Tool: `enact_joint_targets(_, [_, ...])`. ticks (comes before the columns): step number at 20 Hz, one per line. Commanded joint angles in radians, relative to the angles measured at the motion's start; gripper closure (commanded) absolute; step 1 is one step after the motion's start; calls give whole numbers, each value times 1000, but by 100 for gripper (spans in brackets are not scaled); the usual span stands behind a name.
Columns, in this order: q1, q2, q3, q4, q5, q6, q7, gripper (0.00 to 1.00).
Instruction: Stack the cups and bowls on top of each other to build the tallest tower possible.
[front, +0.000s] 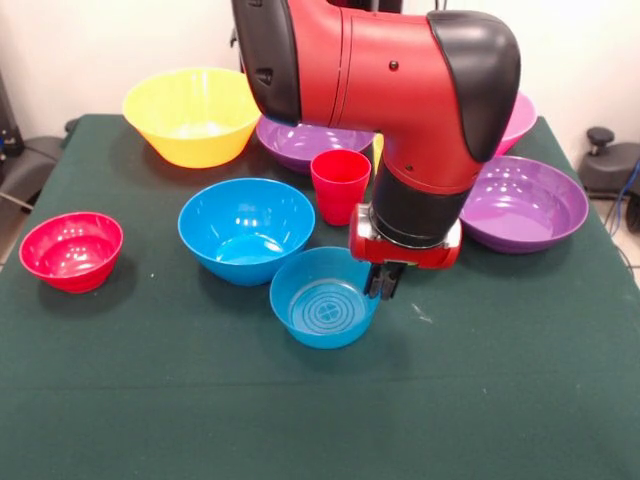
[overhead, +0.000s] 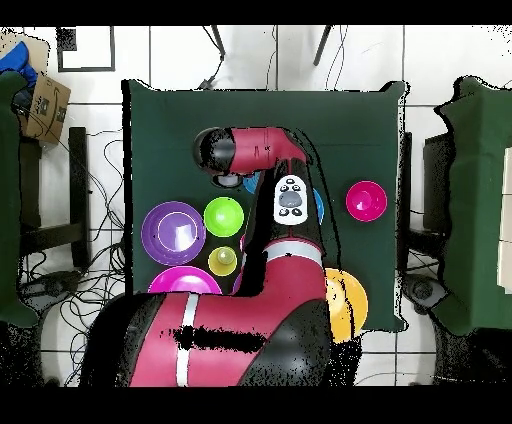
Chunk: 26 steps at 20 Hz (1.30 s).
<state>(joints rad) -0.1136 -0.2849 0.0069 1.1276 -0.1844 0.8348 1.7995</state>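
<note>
several plastic bowls and cups sit spread over a green table (front: 520, 400), none stacked yet, so no tower has begun.

in the front view, a red and black arm (front: 400, 70) reaches down from the far edge to the table's middle. its gripper (front: 384, 283) hangs at the rim of a small blue bowl (front: 322, 298), which sits upright slightly toward the near edge. the dark fingertips look close together at the rim, but whether they pinch the wall or merely touch it cannot be told. the likely aim is to take this bowl by its edge, as the base of the tower.

just behind it stands a medium blue bowl (front: 246, 228), and beside that, a red cup (front: 340, 184), upright and close to the arm. a small red bowl (front: 71, 250) sits alone near the left edge. toward the far edge lie a large yellow bowl (front: 190, 115), a purple bowl (front: 305, 142) partly hidden by the arm, and a sliver of a pink bowl (front: 520, 118). a second purple bowl (front: 524, 202) rests near the right edge.

from overhead, where sides are reversed, a lime green bowl (overhead: 224, 216) and a yellow cup (overhead: 223, 261) show beside the arm; the front view hides them.

everything stands mouth up and apart, leaving room to grasp each rim.
</note>
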Motion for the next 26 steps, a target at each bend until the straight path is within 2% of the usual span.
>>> enact_joint_targets(1, [-4,18,55,42,34,-25,120,100])
enact_joint_targets(5, [-4,12,53,50,43,-22,123,100])
enact_joint_targets(13, [14,-29,23,128,61,-62,169,100])
enact_joint_targets(26, [59,-31,-37,116,63,-62,220,100])
